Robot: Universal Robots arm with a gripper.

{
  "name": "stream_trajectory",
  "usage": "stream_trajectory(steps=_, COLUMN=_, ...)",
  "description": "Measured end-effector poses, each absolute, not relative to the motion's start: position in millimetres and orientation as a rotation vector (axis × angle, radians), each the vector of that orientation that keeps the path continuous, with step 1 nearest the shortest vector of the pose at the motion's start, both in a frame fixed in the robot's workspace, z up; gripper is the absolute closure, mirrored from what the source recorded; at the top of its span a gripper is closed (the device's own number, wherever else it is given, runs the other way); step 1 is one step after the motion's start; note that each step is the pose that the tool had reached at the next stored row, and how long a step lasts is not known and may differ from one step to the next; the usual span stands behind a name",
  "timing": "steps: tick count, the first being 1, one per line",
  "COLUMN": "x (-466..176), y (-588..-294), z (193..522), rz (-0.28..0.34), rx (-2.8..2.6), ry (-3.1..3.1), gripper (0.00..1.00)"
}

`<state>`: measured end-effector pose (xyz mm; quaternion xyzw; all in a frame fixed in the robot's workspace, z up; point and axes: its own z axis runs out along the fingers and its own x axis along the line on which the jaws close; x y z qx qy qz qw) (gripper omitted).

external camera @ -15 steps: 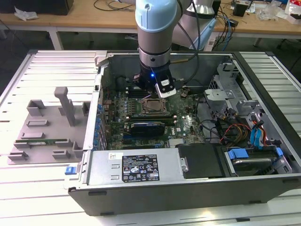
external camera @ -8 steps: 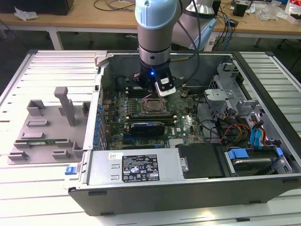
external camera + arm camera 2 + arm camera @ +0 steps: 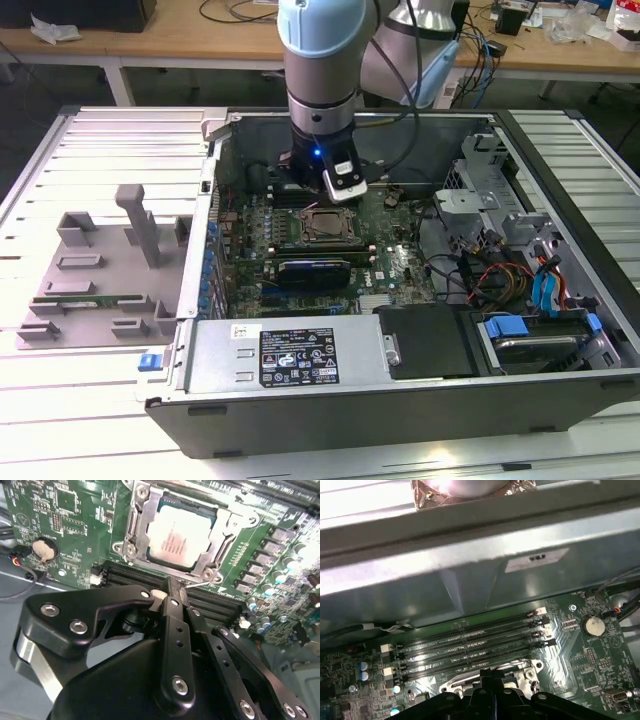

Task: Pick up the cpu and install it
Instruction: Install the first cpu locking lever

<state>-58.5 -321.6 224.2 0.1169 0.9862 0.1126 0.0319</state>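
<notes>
**Gripper above the memory slots, cpu seated in the socket**

In the second wrist view I see my gripper (image 3: pixel 172 587) with its black fingers (image 3: pixel 176 630) brought together to a narrow tip, nothing between them. That tip hangs over the black memory slots (image 3: pixel 135 575), just beside the near edge of the socket frame (image 3: pixel 135 525). The same fingers rise from the lower edge of the first wrist view, where the gripper (image 3: pixel 491 676) meets the metal corner of the frame and the memory slots (image 3: pixel 470 647) run in parallel rows beyond it.

The cpu (image 3: pixel 177 535) lies flat inside the socket frame, its pale metal top facing up, apart from the fingertips. In the exterior view the cpu (image 3: pixel 325 226) appears as a small square in the middle of the motherboard (image 3: pixel 400 265), directly below the arm (image 3: pixel 320 70), which descends vertically into the open computer case (image 3: pixel 300 420).

A round coin battery (image 3: pixel 42 549) sits on the green board well to one side of the socket; the first wrist view shows it too (image 3: pixel 593 625). Outside the case, on the exterior view's left, a grey fixture (image 3: pixel 100 270) rests on the slatted table (image 3: pixel 120 150). A silver-grey power supply (image 3: pixel 290 350) occupies the near edge of the case.
</notes>
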Motion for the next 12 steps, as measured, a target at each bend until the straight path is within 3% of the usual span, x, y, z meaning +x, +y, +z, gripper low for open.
stream_trajectory(steps=12, x=-58, y=-319, z=212, rz=0.346, rx=0.380, ry=3.033, gripper=0.89)
